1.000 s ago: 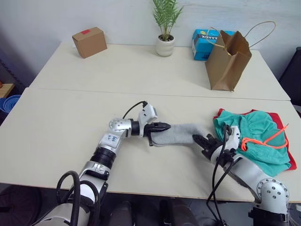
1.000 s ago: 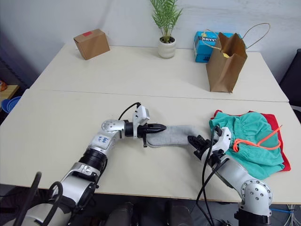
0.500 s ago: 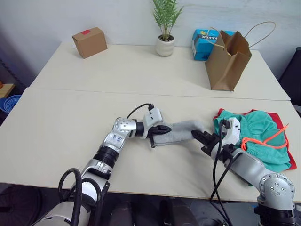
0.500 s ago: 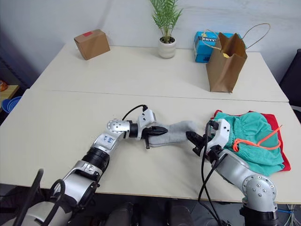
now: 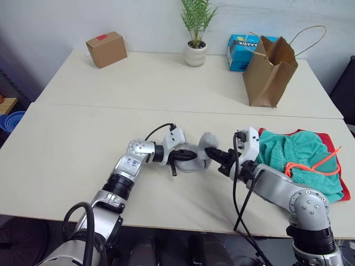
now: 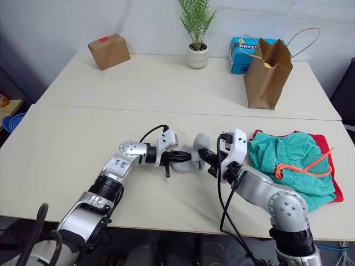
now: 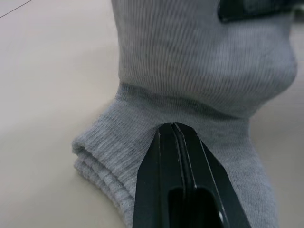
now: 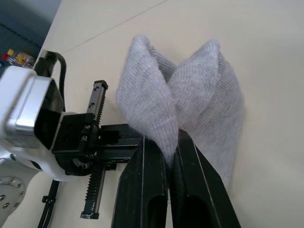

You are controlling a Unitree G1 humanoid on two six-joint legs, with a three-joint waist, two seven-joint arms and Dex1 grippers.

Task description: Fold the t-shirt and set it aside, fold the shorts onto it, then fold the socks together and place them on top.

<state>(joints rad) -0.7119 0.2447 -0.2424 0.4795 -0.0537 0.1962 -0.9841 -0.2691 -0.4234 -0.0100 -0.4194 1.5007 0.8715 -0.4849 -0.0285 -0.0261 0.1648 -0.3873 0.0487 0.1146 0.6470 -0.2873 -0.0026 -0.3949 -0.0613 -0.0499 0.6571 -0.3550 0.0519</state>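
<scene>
— What stood around the work area?
— Two cream rectangular tables [image 5: 83, 138] were pushed together before a pale grey wall [image 5: 66, 22].
— And on the far table?
— A brown cardboard box [image 5: 106, 49] far left, a small potted plant [image 5: 195, 33], a blue carton [image 5: 243, 51] and a brown paper bag [image 5: 270, 69].

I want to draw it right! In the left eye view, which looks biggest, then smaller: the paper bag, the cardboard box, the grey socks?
1. Paper bag, clearly biggest.
2. Cardboard box and socks look about alike; the box sits farther away, so ranking them is unsure.
</scene>
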